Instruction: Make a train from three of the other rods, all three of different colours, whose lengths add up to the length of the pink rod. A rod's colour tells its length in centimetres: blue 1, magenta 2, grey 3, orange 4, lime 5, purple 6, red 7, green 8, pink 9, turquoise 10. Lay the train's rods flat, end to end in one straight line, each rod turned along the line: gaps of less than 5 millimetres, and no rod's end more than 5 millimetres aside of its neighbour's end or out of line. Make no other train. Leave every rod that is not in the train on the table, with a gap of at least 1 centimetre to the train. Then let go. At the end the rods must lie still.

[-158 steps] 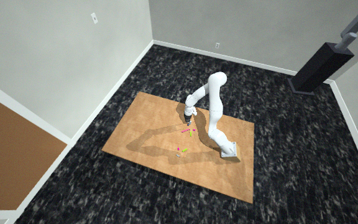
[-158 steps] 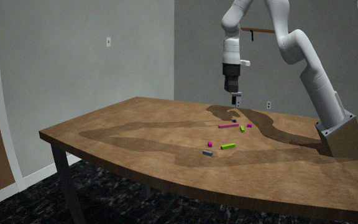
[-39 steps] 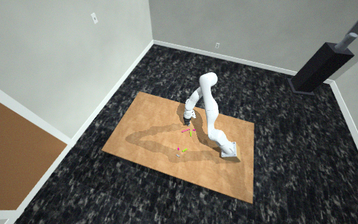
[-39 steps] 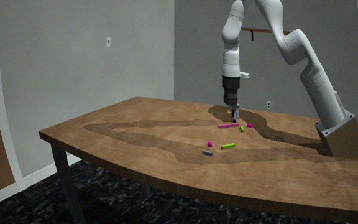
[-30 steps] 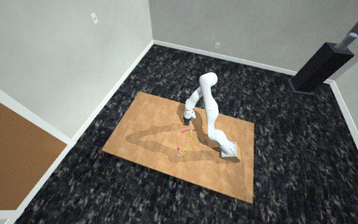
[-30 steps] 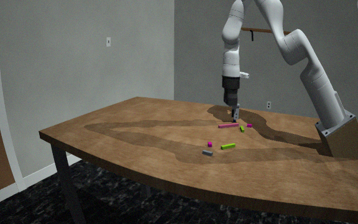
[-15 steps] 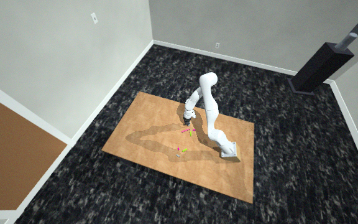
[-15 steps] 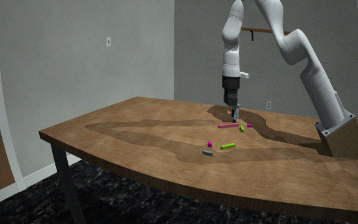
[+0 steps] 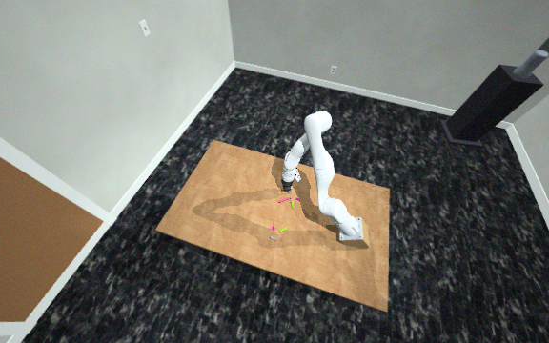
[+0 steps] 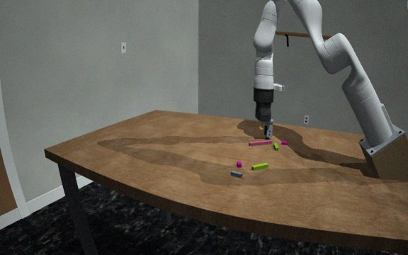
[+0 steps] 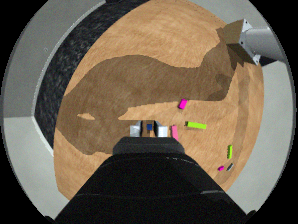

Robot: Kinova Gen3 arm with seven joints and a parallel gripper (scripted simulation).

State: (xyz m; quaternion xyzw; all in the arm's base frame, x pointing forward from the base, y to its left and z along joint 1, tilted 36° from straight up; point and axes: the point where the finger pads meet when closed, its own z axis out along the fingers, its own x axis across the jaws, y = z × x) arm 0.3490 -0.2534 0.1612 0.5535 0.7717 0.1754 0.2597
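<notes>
My gripper [image 10: 268, 134] hangs straight down, low over the table [image 10: 225, 170], just behind the pink rod [image 10: 260, 142]. Its fingers stand partly open. In the wrist view a small blue rod [image 11: 149, 127] shows between the fingertips, with a gap on each side. I cannot tell if the fingers touch it. A lime rod [image 10: 275, 146] and a magenta rod [image 10: 284, 142] lie right of the pink rod. Nearer the front lie a second magenta rod [image 10: 239, 163], a second lime rod [image 10: 260, 166] and a grey rod [image 10: 236, 173].
The arm's base [image 10: 388, 156] stands at the table's right side. The rods lie in two loose groups, apart from each other. A dark stand [image 9: 489, 102] is on the floor far behind.
</notes>
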